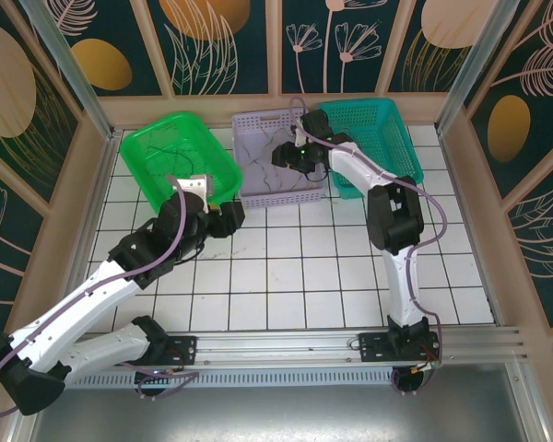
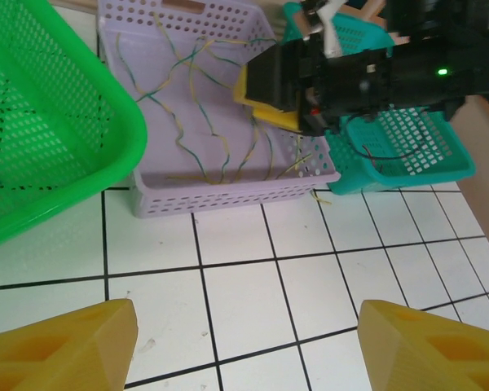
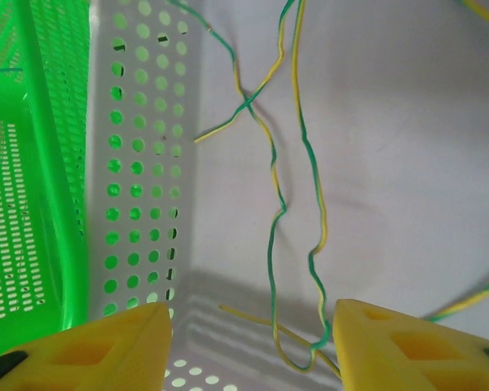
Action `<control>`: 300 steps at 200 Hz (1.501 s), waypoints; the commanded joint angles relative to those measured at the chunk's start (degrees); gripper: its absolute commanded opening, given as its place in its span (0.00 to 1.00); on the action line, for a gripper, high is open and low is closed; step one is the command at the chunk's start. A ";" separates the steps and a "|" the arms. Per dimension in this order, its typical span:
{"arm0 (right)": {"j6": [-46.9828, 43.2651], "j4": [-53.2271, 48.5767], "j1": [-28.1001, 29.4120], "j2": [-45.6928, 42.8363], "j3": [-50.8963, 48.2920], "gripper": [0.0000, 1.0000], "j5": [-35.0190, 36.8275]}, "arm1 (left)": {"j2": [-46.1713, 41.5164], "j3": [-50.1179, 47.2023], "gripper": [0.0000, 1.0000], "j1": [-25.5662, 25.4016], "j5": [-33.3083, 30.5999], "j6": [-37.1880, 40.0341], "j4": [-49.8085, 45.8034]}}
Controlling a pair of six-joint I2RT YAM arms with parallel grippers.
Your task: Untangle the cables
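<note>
Cables [image 2: 197, 114] lie loose in the lilac basket [image 2: 228, 195]; both sets of jaws stand apart.
Top view: you see the right gripper [image 1: 290, 155] over that basket at upper centre, and the left gripper [image 1: 227, 217] just below the green basket [image 1: 166, 147]. Left wrist: jaws wide and empty over white tiles. Right wrist: jaws apart, with yellow-green strands running down mid-frame between them, unpinched.

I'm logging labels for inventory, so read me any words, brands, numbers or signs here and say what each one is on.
No readable text anywhere.
The green perforated plastic basket, the lilac perforated plastic basket and the teal perforated plastic basket carry no lettering.
The dark wall panels bear only leaf and flower drawings.
The small green light on the right arm's black wrist is a plain dot.
</note>
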 commanded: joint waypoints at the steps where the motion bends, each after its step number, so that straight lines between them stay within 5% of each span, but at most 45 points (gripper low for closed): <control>1: -0.47 -1.52 0.69 -9.33 0.91 0.56 5.76 | 1.02 3.81 0.75 1.04 -4.40 -3.33 -3.61; 22: -0.38 7.60 1.50 -22.31 -11.58 0.61 15.12 | 1.10 5.72 0.84 6.25 -3.41 -7.92 -6.47; 28: -0.60 11.55 1.64 -26.93 -16.74 0.94 17.19 | 0.77 5.52 0.86 8.60 -1.86 -9.13 -6.67; 31: -0.83 13.13 1.62 -29.25 -19.46 0.98 18.28 | 0.52 5.38 0.90 9.69 -1.28 -9.58 -6.79; 37: -1.06 16.69 1.68 -34.09 -25.09 0.99 21.54 | -0.07 4.93 0.98 11.30 -0.73 -10.38 -6.79; 56: -1.19 26.67 1.92 -50.46 -43.10 0.99 32.27 | -3.74 2.12 0.99 12.57 -2.49 -9.86 -4.48; 73: 1.52 24.39 2.54 -62.11 -51.92 0.99 48.46 | -7.54 -1.64 0.98 12.56 -7.56 -8.68 -4.03; 94: 5.10 18.14 1.62 -70.97 -59.68 0.99 63.90 | -9.74 -4.33 0.98 12.52 -27.69 -19.51 -14.60; 108: 1.18 19.75 -2.25 -76.30 -66.38 0.99 60.45 | -9.73 -8.07 0.98 12.53 -36.03 -20.56 -15.45; 126: -8.47 30.67 -6.65 -80.03 -78.75 0.99 58.34 | -13.56 -19.99 0.98 12.60 -36.32 -2.76 5.33; 141: -15.57 42.82 -8.37 -80.13 -87.58 0.99 58.69 | -15.91 -28.03 0.98 12.58 -47.88 -1.36 14.78; 150: -16.45 48.05 -10.26 -78.49 -90.83 0.99 56.52 | -16.84 -33.44 0.99 13.29 -50.65 6.31 25.07; 169: -14.42 54.86 -14.73 -70.78 -93.14 0.99 52.10 | -15.31 -42.45 0.99 17.29 -44.76 22.91 47.78; 225: -18.18 84.26 -20.79 -49.09 -93.99 0.99 35.84 | 6.75 -45.99 0.99 30.14 -22.64 27.02 72.15; 244: -23.39 85.47 -22.28 -43.84 -90.83 0.99 31.45 | 14.43 -45.65 0.99 34.24 -17.11 26.61 84.95; 265: -20.75 96.05 -26.84 -38.85 -94.29 0.99 24.44 | 20.35 -41.74 0.99 37.47 -10.60 29.66 86.57; 278: -20.28 100.62 -27.42 -38.08 -96.07 0.99 24.37 | 22.39 -42.48 0.99 38.43 -8.04 32.31 91.89; 300: -20.44 99.89 -26.55 -37.89 -95.85 0.99 26.58 | 33.04 -48.73 0.99 41.22 -6.11 30.45 114.36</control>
